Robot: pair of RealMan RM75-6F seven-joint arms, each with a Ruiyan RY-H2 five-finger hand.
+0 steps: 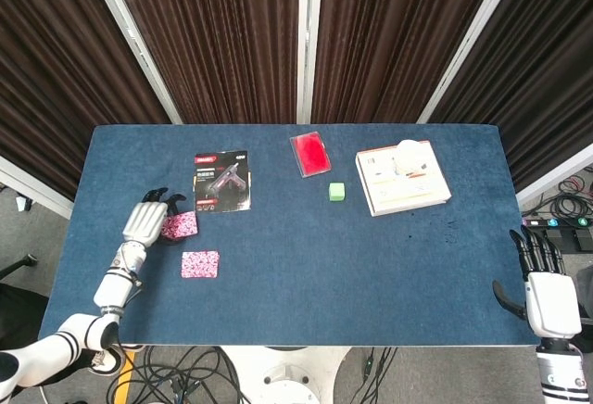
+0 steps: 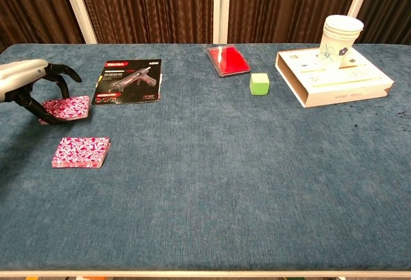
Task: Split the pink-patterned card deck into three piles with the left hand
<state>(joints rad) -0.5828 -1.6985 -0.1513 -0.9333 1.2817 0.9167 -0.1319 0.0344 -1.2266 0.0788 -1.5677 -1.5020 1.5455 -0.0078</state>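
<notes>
One pile of pink-patterned cards [image 1: 199, 263] [image 2: 80, 152] lies flat on the blue table near the front left. My left hand [image 1: 145, 220] [image 2: 26, 82] grips a second packet of pink-patterned cards [image 1: 180, 225] [image 2: 65, 108], held farther back and left of the first pile, close to the cloth. Whether that packet touches the table I cannot tell. My right hand [image 1: 548, 296] hangs open beyond the table's front right corner, holding nothing; it shows only in the head view.
A glue-gun package [image 1: 222, 181] [image 2: 128, 80] lies just behind the held packet. Farther right are a red case [image 1: 309, 153] [image 2: 228, 60], a green cube [image 1: 337, 192] [image 2: 259, 83] and a white box [image 1: 402, 179] [image 2: 334, 78] with stacked paper cups [image 2: 340, 33].
</notes>
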